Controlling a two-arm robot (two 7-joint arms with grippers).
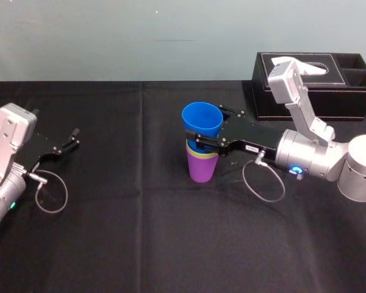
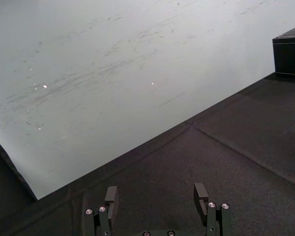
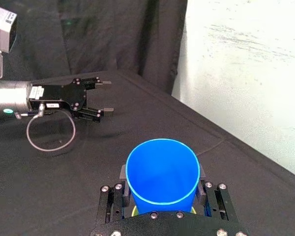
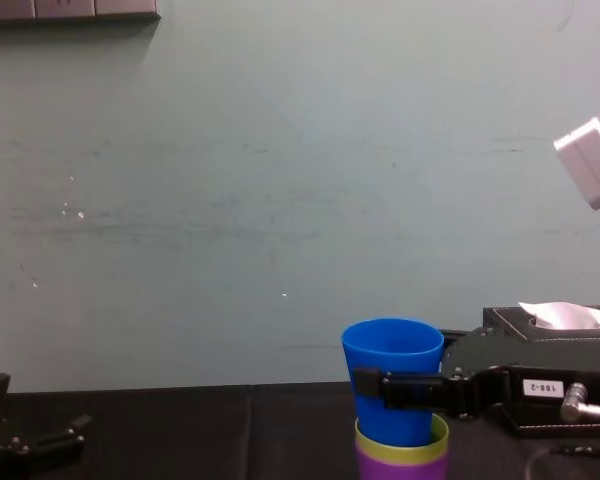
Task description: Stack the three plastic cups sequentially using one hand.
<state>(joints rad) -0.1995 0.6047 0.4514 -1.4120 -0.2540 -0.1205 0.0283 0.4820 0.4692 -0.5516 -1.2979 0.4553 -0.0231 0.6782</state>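
Cloth (image 1: 122, 244), black, lies beneath the blue cup (image 1: 202, 120), before a pale wall (image 1: 110, 36).

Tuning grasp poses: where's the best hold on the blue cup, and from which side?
Grip the blue cup by its exposed wall, level from the robot's right, as the right hand holds it. It stands upright, base nested in the yellow-green cup inside the purple cup, so only that upper band is free. Left hand: parked open, far left.

White label (image 4: 543, 387) on right gripper (image 4: 392, 388) housing reads "188-2" in chest view; head view, same label illegible
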